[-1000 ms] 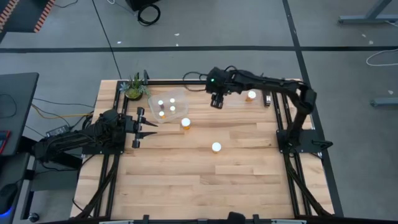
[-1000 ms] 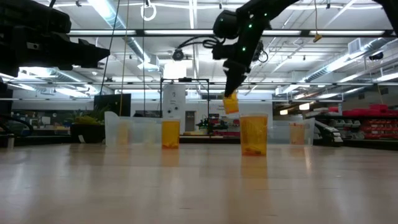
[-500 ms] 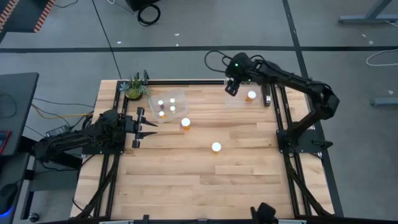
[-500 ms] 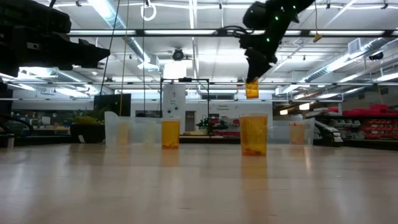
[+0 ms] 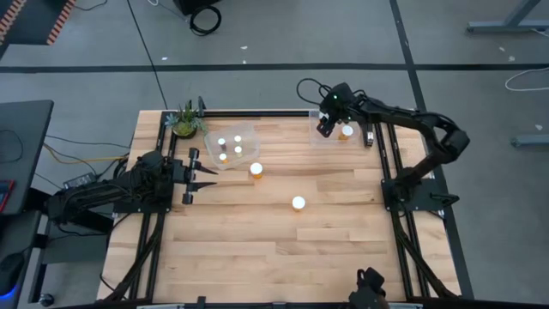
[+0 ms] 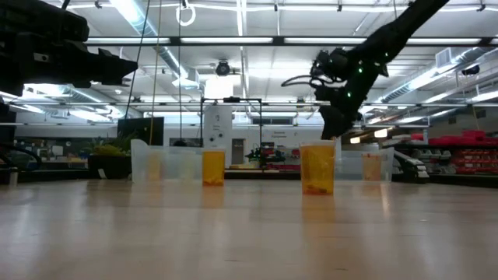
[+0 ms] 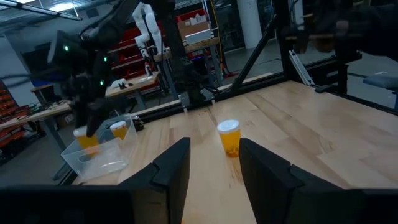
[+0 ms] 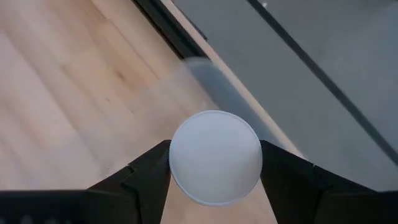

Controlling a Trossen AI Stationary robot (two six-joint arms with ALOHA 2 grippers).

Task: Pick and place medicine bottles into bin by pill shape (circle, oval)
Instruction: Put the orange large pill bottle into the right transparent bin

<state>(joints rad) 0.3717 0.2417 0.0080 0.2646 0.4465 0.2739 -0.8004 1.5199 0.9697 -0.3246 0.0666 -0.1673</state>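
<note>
Right gripper (image 5: 324, 130) hangs above the far-right bin (image 5: 316, 140), fingers clamped on a white-capped bottle (image 8: 215, 157), beside another bottle (image 5: 347, 131) inside. Left gripper (image 5: 208, 177) waits at the table's left edge, fingers parted and empty; four bottles sit in the far-left bin (image 5: 244, 136), two stand mid-table.

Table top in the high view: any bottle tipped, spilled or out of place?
Nothing stands out. Two loose bottles stand upright, others sit in the left bin, and the right end effector holds one bottle over the right bin.
</note>
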